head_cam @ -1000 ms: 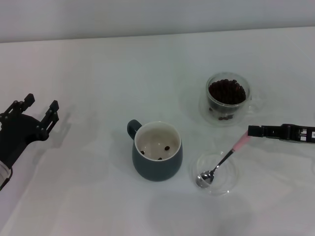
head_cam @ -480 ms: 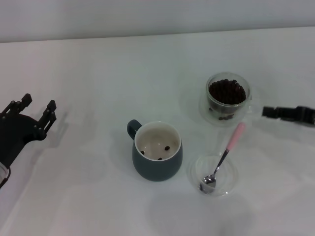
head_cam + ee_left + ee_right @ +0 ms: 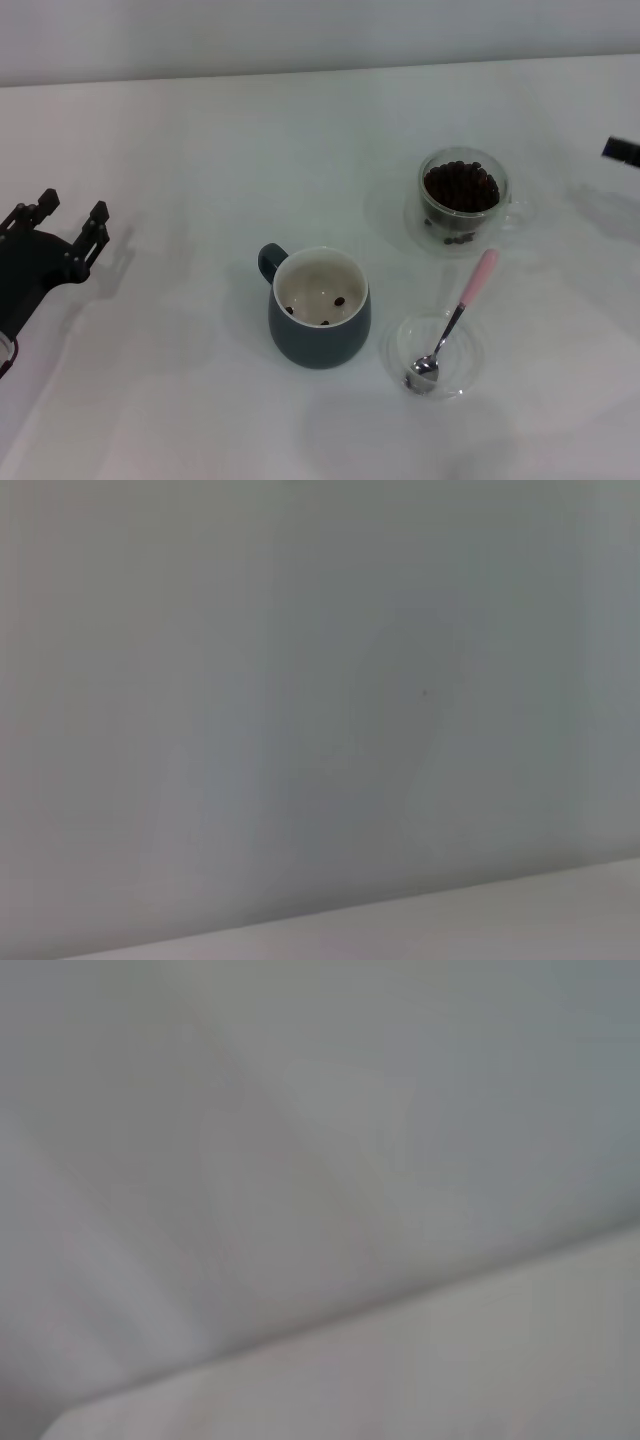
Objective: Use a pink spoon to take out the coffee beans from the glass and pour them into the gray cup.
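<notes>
**Spoon lying in dish, both my grippers off to the sides**

Nearest to me, the pink spoon (image 3: 452,325) is lying w/ its metal bowl down in a flat clear glass dish (image 3: 467,374); the pink handle is sticking out over the dish's far rim, angling toward the glass. Nothing of mine is touching it.

Just left of the dish, the gray cup (image 3: 320,310) is sitting upright, loop handle pointing to its far-left. Inside, on the cream bottom, approx. three coffee beans (image 3: 340,301) are showing.

My left gripper (image 3: 68,220) is hanging at the left edge of the head view, well apart from the cup, fingers spread w/ nothing between them.

Farther back, the glass (image 3: 462,200) is standing upright beyond the spoon's handle tip, near but not touching it. It's holding a dark heap of beans close to its rim, w/ a few more showing lower down through the clear wall.

My right gripper (image 3: 621,150) is barely peeking in at the far right edge, well apart from the glass; only a dark tip is showing, so I can't tell whether the fingers are apart or together.

Both wrist views are giving just plain pale surface, no objects.

The white table (image 3: 200,400) is carrying everything.
</notes>
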`<state>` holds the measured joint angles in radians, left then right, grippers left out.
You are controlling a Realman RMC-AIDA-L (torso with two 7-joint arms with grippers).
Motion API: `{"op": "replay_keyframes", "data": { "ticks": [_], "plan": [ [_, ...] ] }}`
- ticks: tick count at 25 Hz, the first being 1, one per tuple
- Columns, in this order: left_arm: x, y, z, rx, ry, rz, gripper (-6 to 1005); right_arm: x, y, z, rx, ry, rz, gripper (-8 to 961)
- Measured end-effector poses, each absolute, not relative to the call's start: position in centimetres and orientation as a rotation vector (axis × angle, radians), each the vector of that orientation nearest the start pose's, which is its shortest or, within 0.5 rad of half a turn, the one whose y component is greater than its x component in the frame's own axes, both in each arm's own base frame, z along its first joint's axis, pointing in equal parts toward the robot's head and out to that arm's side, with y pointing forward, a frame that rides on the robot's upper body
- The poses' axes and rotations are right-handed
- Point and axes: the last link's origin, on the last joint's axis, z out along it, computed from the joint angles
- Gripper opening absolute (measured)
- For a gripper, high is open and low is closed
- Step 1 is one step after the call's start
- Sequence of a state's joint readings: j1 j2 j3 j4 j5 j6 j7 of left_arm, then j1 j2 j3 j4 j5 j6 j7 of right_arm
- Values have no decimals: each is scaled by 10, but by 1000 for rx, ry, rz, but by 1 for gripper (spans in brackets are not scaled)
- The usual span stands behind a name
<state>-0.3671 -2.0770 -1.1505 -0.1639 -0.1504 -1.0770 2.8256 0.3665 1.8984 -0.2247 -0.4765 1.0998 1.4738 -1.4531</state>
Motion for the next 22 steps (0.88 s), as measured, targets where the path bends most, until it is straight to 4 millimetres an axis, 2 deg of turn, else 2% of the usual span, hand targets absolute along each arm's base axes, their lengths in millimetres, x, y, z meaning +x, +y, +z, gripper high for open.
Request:
{"op": "replay_keyframes", "data": {
  "ticks": [7, 12, 22],
  "plan": [
    [-336, 305, -47, -1913, -573, -626, 610, 385, 286, 97, -1889, 1060, 925, 313],
    [-337, 305, -45, -1899, -577, -628, 610, 387, 277, 87, -1828, 831, 882, 312],
    [-342, 300, -36, -1832, -592, -663, 609, 395, 272, 60, -1744, 685, 764, 329]
  ]
}}
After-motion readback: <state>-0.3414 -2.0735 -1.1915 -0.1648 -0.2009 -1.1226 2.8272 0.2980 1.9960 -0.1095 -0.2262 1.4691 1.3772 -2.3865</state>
